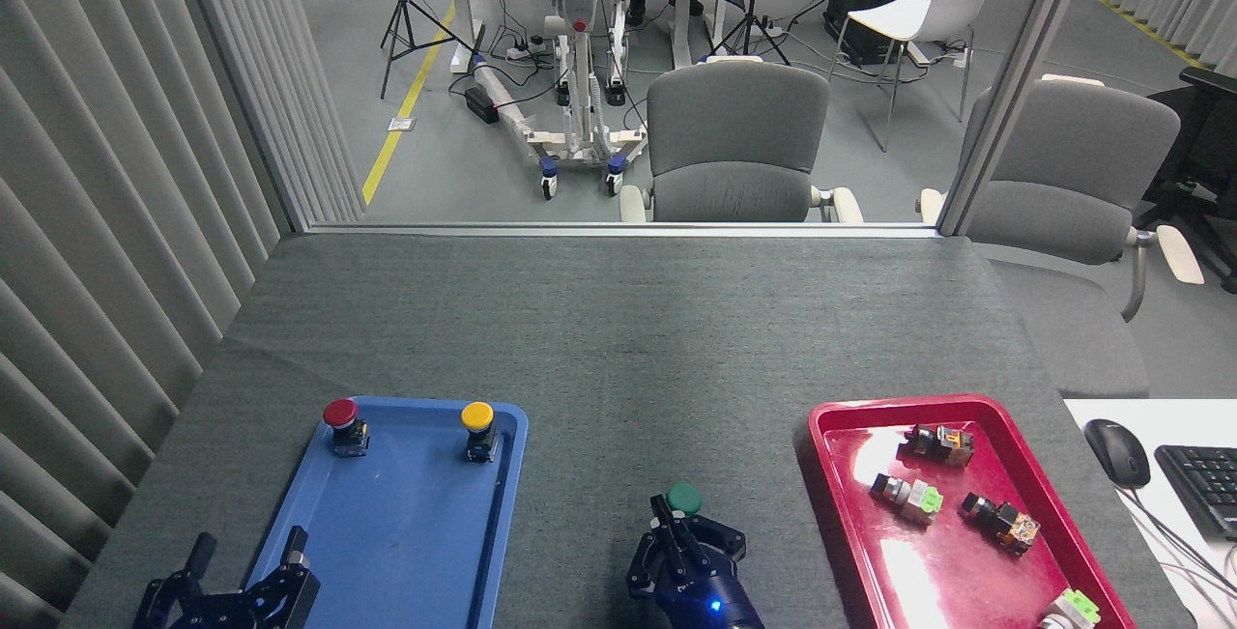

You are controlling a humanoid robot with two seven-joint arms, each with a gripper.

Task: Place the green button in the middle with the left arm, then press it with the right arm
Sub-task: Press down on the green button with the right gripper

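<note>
The green button (683,499) stands upright on the bare grey-green felt of the middle (618,358), between the two trays, its dark green cap fully in view. My right gripper (678,530) sits just on the near side of it, its fingers drawn together with nothing between them; one fingertip (661,513) reaches up beside the button's base. My left gripper (248,557) is low at the bottom left, over the near corner of the blue tray (406,532), fingers spread and empty.
A red-capped button (341,419) and a yellow-capped button (477,423) stand at the far end of the blue tray. The red tray (966,407) at the right holds several switch parts. A mouse (1116,452) and keyboard (1203,486) lie at the right edge.
</note>
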